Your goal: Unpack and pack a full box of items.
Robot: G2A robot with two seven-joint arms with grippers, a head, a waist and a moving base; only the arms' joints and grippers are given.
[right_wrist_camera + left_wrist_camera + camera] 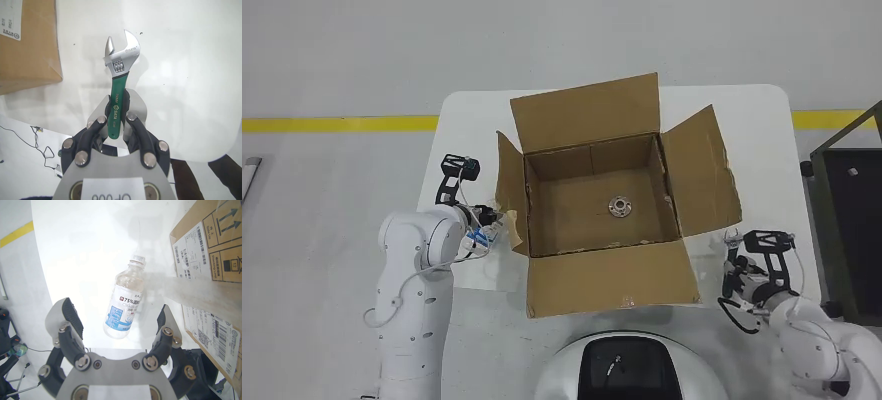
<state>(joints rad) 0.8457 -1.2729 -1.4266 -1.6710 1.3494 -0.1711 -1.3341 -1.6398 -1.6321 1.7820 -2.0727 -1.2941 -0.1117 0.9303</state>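
Held only by its handle in the right tool [117,106], the green-handled steel wrench [121,56] may pivot loose; the wide-spread left tool [118,317] could roll the clear plastic bottle [124,298] beneath it.

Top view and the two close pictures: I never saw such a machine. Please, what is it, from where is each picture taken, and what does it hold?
It is a robot with two arms, each ending in a two-fingered gripper. One camera looks down from above at a white table with an open cardboard box; a small round metal part lies inside. The other two cameras sit on the wrists. The left gripper is open over a clear bottle lying on the table beside the box. The right gripper is shut on a green-handled wrench.
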